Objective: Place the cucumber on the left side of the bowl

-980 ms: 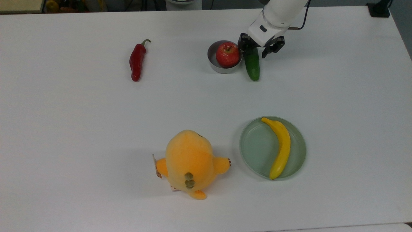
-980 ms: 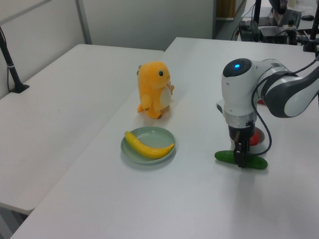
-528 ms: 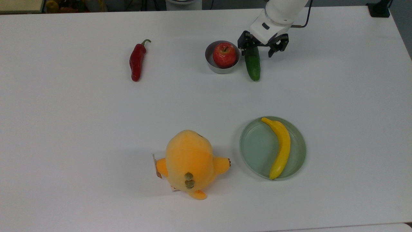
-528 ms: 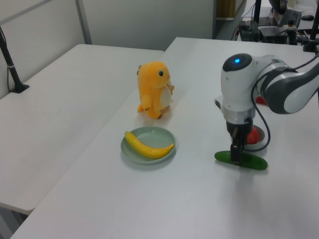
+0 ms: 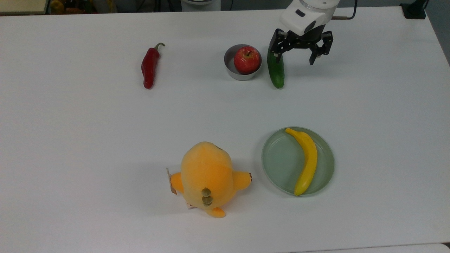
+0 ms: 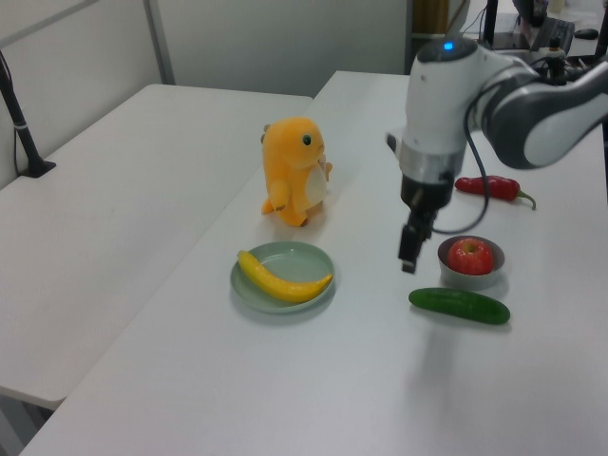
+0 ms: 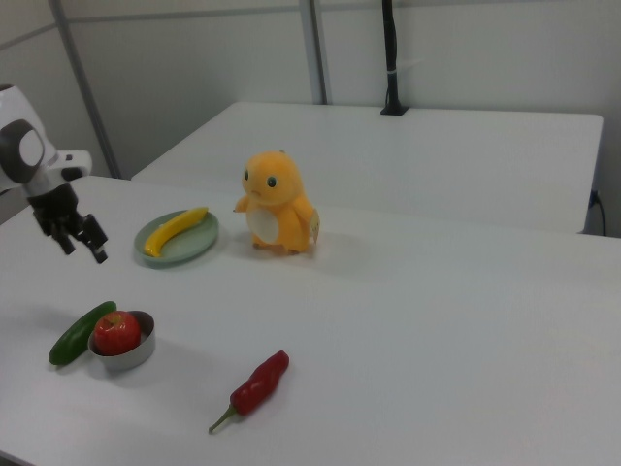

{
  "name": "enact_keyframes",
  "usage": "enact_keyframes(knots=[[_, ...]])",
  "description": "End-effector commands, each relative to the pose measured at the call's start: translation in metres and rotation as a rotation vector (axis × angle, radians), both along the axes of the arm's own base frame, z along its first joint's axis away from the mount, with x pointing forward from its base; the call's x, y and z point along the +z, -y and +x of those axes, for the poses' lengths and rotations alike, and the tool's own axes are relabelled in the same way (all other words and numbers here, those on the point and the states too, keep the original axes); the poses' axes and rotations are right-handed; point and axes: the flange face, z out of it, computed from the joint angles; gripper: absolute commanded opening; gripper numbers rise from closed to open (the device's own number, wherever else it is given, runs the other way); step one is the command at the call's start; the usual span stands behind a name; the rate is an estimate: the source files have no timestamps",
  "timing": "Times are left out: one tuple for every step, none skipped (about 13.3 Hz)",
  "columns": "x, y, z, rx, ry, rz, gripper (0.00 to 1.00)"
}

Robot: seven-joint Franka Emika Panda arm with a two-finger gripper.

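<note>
Dark green cucumber (image 5: 276, 71) lies under the spread, empty claw (image 5: 301, 51), just beside the bowl (image 5: 232, 69). Looks stiff, light and slick, so I'd pinch its middle crosswise.

A broad white table (image 5: 105, 140) fills the scene, evenly lit. In the left view, a second white table (image 6: 104, 209) stands to the left (a narrow seam between them), with a black post (image 6: 21, 114) rising from it. Pale grey wall panels (image 7: 466, 49) stand behind, and cluttered equipment (image 6: 518, 43) sits far right.
</note>
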Motion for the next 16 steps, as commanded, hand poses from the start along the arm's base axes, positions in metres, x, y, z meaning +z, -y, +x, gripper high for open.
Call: enact_keyframes(knots=[[0.022,0.050,0.032,-0.074,0.075,0.018,1.00],[0.028,0.078,0.042,-0.102,0.083,0.008,1.00],[0.032,0.104,0.049,-0.108,0.081,-0.006,1.00],[0.038,0.128,0.054,-0.121,0.084,-0.014,1.00],[0.049,0.147,0.056,-0.137,0.096,-0.015,1.00],[0.060,0.164,0.052,-0.167,0.099,-0.007,1.00],[0.063,0.179,0.046,-0.186,0.085,-0.012,1.00],[0.061,0.185,0.043,-0.191,0.077,-0.013,1.00],[0.054,0.194,0.042,-0.210,0.063,-0.007,1.00],[0.053,0.197,0.043,-0.230,0.051,0.016,1.00],[0.055,0.206,0.045,-0.270,0.043,0.063,1.00],[0.057,0.210,0.046,-0.278,0.032,0.095,1.00],[0.056,0.209,0.045,-0.243,0.027,0.093,1.00],[0.055,0.209,0.045,-0.231,0.025,0.091,1.00],[0.055,0.210,0.045,-0.217,0.025,0.089,1.00],[0.056,0.215,0.045,-0.206,0.023,0.086,1.00]])
